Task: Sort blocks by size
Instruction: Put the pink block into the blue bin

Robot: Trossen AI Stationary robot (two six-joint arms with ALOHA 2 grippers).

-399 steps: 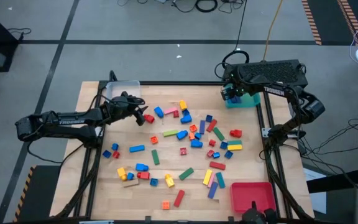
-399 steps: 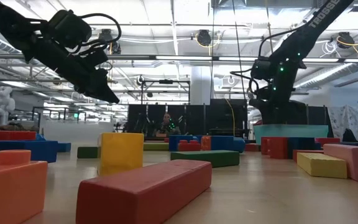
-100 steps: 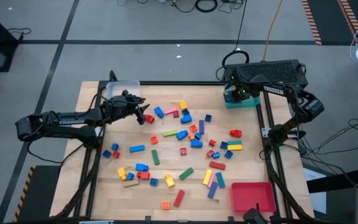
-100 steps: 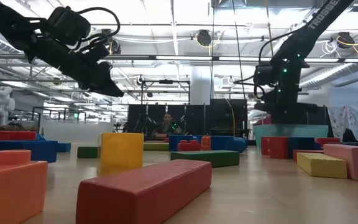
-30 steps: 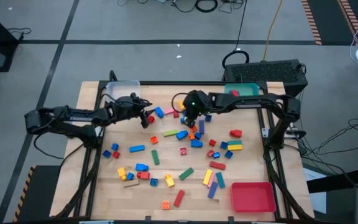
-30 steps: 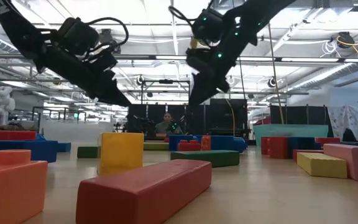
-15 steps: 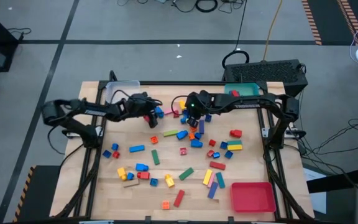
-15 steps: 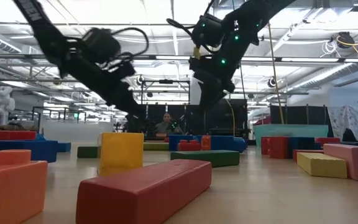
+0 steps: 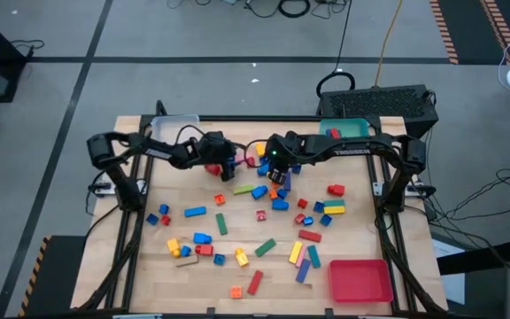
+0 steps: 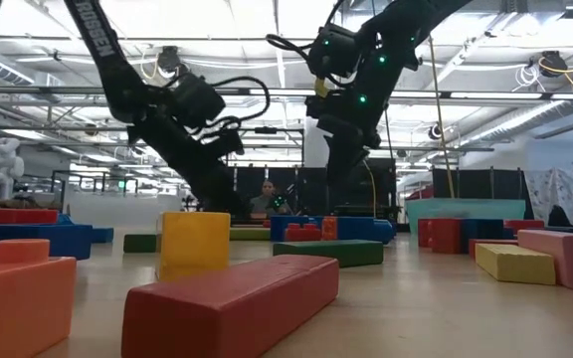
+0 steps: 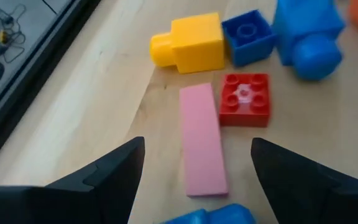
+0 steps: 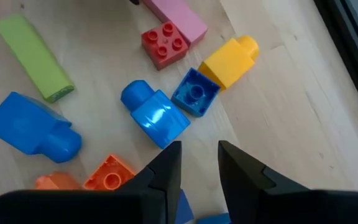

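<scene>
My left gripper (image 11: 194, 180) stands wide over the pink bar (image 11: 201, 138), empty. The red brick (image 11: 245, 99) touches the bar's side and may get dragged. My right gripper (image 12: 199, 163) looks narrow, probably empty, crowding nearby.

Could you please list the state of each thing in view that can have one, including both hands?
left hand: open, empty, over the pink bar
right hand: fingers nearly together, empty, above the blue bricks
pink bar: flat on the table, free
red square brick: studs up, beside the pink bar
yellow brick: on its side
clear tray: at the table's far left corner
red tray: empty
</scene>
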